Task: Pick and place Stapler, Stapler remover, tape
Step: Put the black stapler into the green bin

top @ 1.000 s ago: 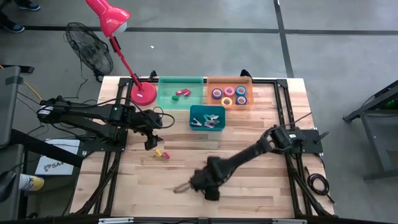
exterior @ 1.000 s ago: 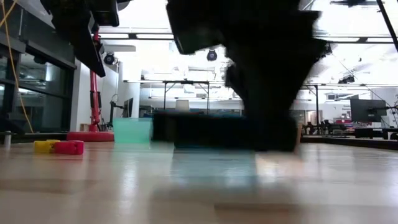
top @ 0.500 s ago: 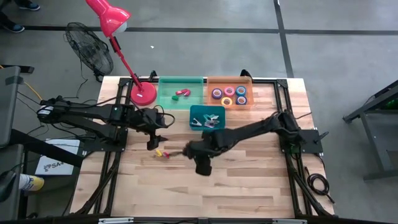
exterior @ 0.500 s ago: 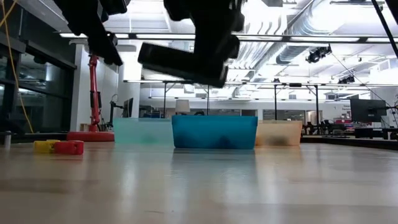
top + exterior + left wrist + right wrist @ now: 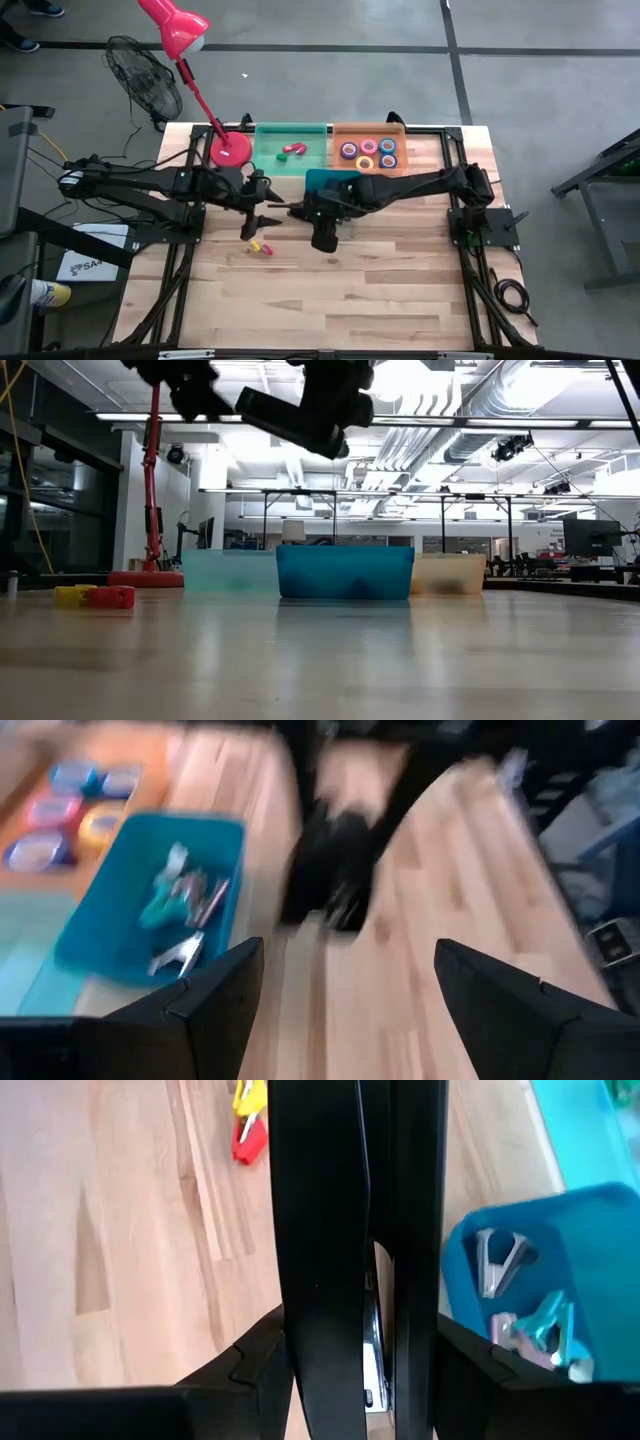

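Note:
My right gripper (image 5: 318,214) is shut on the long black stapler (image 5: 288,208), high above the table beside the blue bin (image 5: 340,178). In the low view the stapler (image 5: 290,422) hangs tilted well over the tabletop. The blue bin holds staple removers (image 5: 520,1305). Tape rolls (image 5: 368,152) lie in the orange bin (image 5: 400,128) at the far edge. My left gripper (image 5: 262,208) stands open, with nothing between its fingers (image 5: 215,995), just left of the stapler. My right gripper pinches the stapler's two long sides (image 5: 330,1340) between its two fingers (image 5: 250,1370), toward one end of it. The fingers slant downward from the table's right and lie across the stapler. The stapler is lifted clear and tilted, its free end toward the table's left.
A green bin (image 5: 291,147) with small red and green items stands left of the orange one. A yellow piece and a red piece (image 5: 260,246) lie on the wood near my left gripper. A red desk lamp's base (image 5: 230,150) sits at the far left corner.
My right gripper has risen with the stapler and swung from near the table's near edge toward the far edge, up to the blue bin; the stapler is lifted clear throughout. My left gripper has risen a little and tipped closer to level, staying open.

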You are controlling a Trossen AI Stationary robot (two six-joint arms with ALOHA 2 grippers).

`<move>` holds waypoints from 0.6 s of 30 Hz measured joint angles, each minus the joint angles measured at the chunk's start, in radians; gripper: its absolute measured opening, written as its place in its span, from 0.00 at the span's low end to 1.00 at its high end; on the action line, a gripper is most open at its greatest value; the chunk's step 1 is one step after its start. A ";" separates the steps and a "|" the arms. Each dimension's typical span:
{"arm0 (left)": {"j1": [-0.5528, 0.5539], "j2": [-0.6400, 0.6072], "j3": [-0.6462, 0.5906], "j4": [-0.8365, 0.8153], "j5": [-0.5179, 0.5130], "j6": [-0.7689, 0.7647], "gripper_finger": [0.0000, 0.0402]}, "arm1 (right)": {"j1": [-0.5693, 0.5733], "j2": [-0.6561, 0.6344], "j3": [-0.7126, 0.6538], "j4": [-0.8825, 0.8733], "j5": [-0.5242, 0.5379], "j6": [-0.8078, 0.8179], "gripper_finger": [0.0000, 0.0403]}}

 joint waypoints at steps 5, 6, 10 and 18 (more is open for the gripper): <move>0.000 0.000 0.000 0.085 0.030 0.053 0.72 | -0.021 0.002 0.000 0.042 -0.012 -0.077 0.40; 0.000 0.000 0.000 0.092 0.030 0.060 0.72 | -0.023 0.004 0.000 0.049 -0.014 -0.086 0.40; 0.000 -0.001 0.000 0.093 0.012 0.067 0.72 | -0.028 0.005 -0.001 0.067 -0.022 -0.120 0.40; 0.000 -0.002 0.000 0.094 -0.006 0.067 0.72 | -0.028 0.005 -0.003 0.110 -0.029 -0.149 0.40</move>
